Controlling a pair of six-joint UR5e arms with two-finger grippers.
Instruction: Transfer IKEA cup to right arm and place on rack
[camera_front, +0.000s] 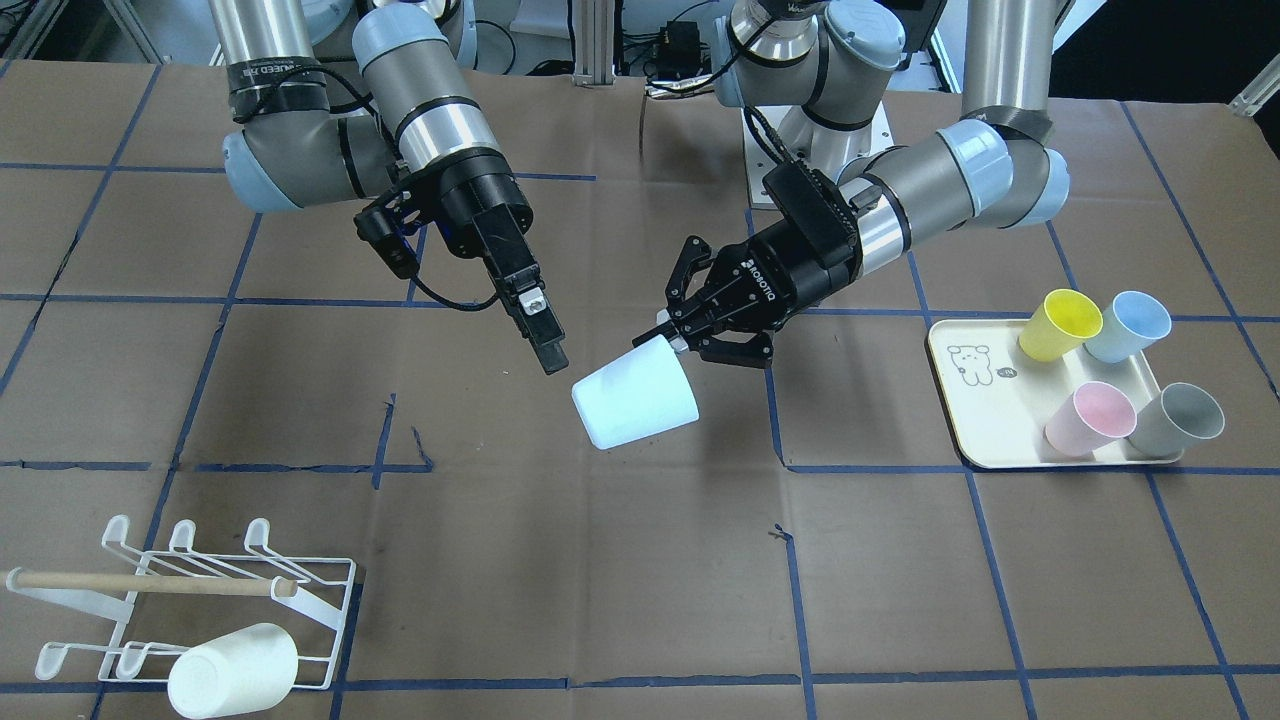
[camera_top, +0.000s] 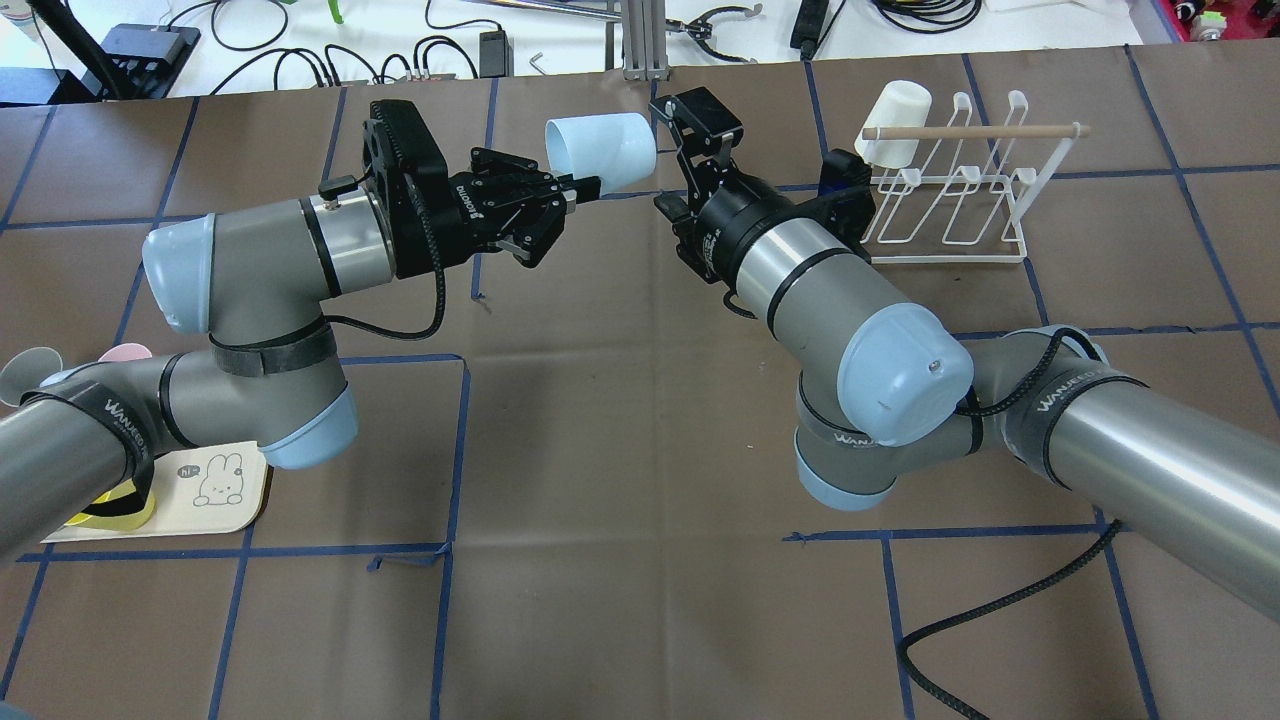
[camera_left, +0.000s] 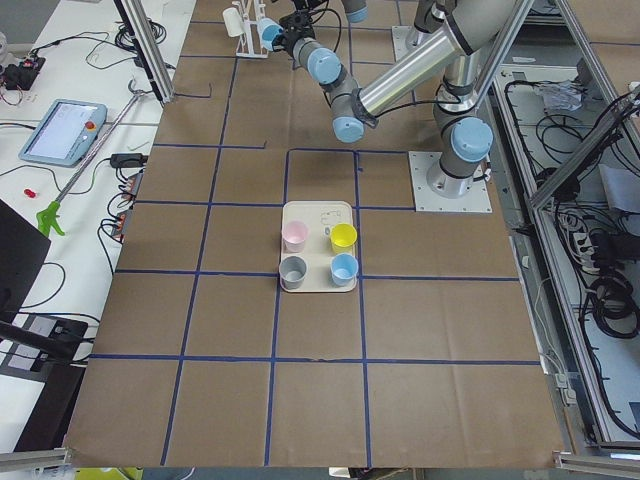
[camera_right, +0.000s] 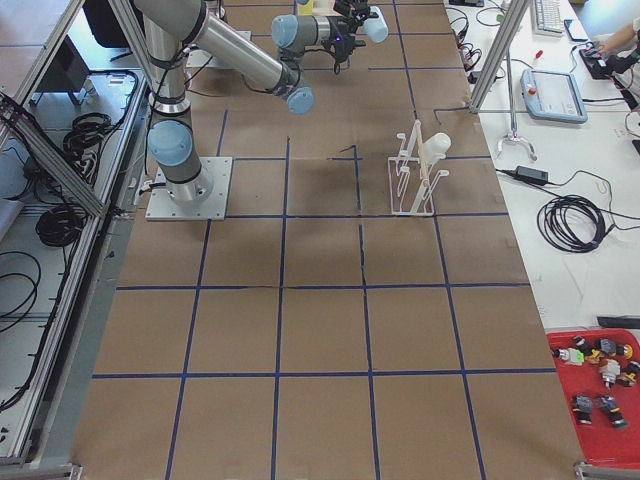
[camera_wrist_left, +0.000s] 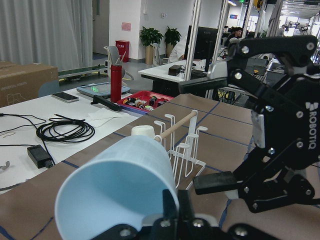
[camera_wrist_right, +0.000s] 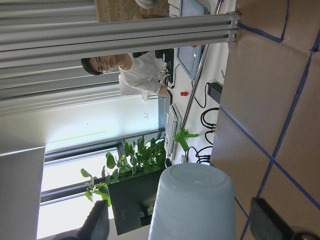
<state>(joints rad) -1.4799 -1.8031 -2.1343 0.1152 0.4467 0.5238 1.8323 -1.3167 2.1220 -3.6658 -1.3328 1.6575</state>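
Evidently the left gripper (camera_front: 672, 335) pinches the pale blue IKEA cup (camera_front: 635, 400) by its rim, sideways in mid-air above the table (camera_front: 640, 600), leaving the body free to take. The right gripper (camera_top: 660, 152) stands wide open facing the cup's base, not yet around it; the rack (camera_front: 150, 582) lies well apart.

Centre: pale blue plastic cup (camera_front: 635, 398) is held by my left gripper. Lower left: white plastic cup (camera_front: 232, 670) blocks white wire rack's (camera_front: 258, 532) bottom row.
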